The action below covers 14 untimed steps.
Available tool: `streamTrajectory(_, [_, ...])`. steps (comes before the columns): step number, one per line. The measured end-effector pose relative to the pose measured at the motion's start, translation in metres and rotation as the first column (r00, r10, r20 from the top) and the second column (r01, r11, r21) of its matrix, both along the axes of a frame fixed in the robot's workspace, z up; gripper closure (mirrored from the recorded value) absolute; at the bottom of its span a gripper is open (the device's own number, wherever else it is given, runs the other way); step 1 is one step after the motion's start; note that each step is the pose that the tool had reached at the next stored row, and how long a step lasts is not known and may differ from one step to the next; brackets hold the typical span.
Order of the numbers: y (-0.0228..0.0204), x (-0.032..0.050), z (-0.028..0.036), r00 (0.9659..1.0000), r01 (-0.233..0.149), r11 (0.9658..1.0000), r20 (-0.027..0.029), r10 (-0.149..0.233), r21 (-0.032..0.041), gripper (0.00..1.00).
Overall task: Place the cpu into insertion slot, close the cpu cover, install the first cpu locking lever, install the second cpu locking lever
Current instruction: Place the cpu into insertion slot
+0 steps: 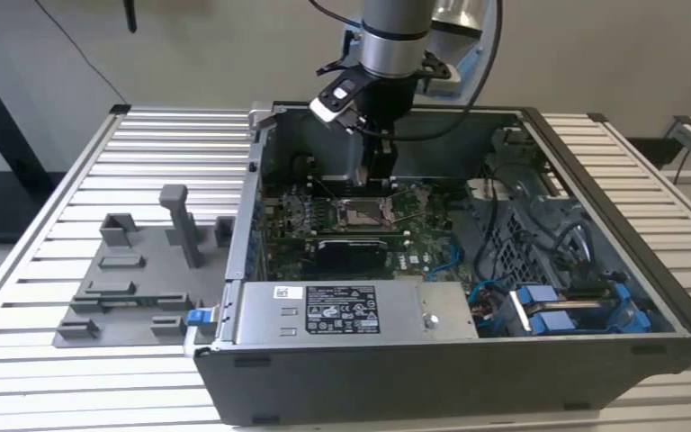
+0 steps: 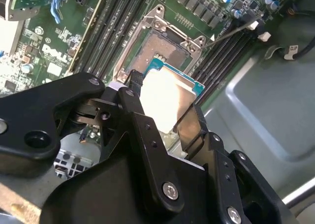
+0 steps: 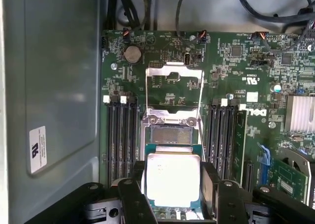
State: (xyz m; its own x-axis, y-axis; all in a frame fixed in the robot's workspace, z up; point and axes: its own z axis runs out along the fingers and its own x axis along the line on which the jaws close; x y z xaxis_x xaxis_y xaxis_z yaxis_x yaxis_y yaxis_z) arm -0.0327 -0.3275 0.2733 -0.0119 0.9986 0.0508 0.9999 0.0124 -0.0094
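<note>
One cpu (image 3: 172,171) clamped by opposite edges in gripper (image 3: 172,182), held flat just above insertion slot (image 3: 171,136) for seating; cpu cover (image 3: 162,71) flipped open beyond slot, clearing entry.

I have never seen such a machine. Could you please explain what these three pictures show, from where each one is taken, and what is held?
It is a robot arm with a gripper, working inside an open computer case that lies on a slatted table. The exterior view comes from a camera off the arm. In it a grey fixture lies beside the case, on that view's left. Both wrist views come from cameras riding on the arm and look at the green motherboard. The gripper holds the cpu by its edges above the socket. The cover is open.
</note>
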Motion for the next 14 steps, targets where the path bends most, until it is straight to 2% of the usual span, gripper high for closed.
streamTrajectory(14, [0.0007,-0.0007,-0.0235,1.0000,0.000,1.0000,-0.0001,0.000,-0.0001,0.45])
